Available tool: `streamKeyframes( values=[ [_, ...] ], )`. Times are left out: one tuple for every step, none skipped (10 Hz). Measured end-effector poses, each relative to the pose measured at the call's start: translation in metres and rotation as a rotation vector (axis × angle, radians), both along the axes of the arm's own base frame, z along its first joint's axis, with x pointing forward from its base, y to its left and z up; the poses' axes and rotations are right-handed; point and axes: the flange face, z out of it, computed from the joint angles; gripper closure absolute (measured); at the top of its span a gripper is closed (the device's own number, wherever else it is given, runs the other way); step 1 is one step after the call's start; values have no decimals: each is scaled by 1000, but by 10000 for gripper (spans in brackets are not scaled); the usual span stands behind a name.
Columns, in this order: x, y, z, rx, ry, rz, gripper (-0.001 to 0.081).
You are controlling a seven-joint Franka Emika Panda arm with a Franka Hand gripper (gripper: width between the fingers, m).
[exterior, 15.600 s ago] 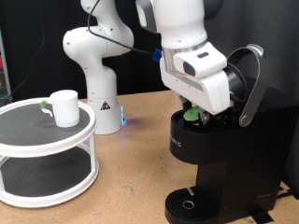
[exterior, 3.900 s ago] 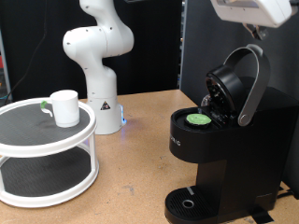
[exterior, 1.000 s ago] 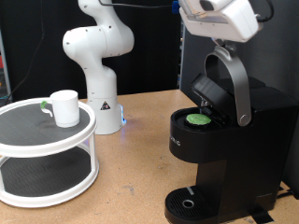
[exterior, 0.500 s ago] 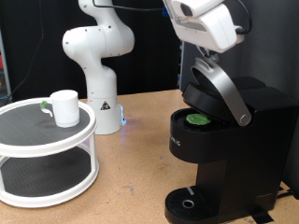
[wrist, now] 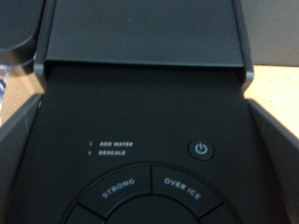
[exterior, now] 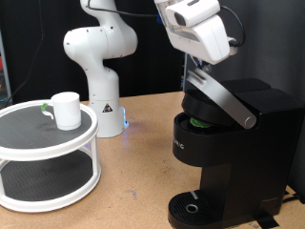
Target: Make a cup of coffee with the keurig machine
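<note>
Keurig machine [exterior: 233,143] is sitting at the exterior view's right, its lid handle [exterior: 221,95] nearly down and a sliver of green pod [exterior: 196,121] peeking out underneath. Your gripper [exterior: 198,65] is hanging right over that handle; can't tell how wide it's standing. The cup [exterior: 66,110] is waiting on the white stand [exterior: 48,153], well apart.

A brown wooden table [exterior: 143,181] carries the keurig machine [exterior: 229,157]; beside it stands a white two-tier round stand [exterior: 48,157], with a white robot base [exterior: 100,105] behind.
</note>
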Motion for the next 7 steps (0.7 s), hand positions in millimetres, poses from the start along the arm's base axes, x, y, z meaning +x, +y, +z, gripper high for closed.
streamKeyframes(
  values=[
    [0, -4, -3, -1, -4, 14, 805],
    [-1, -9, -5, -3, -8, 27, 805],
    [-1, -14, -8, -4, -9, 34, 805],
    [-2, -18, -11, -7, -10, 38, 805],
    [-2, -23, -14, -12, -7, 38, 805],
    [-3, -27, -16, -22, -3, 36, 805],
    [-4, -29, -20, -32, -1, 34, 805]
  ],
)
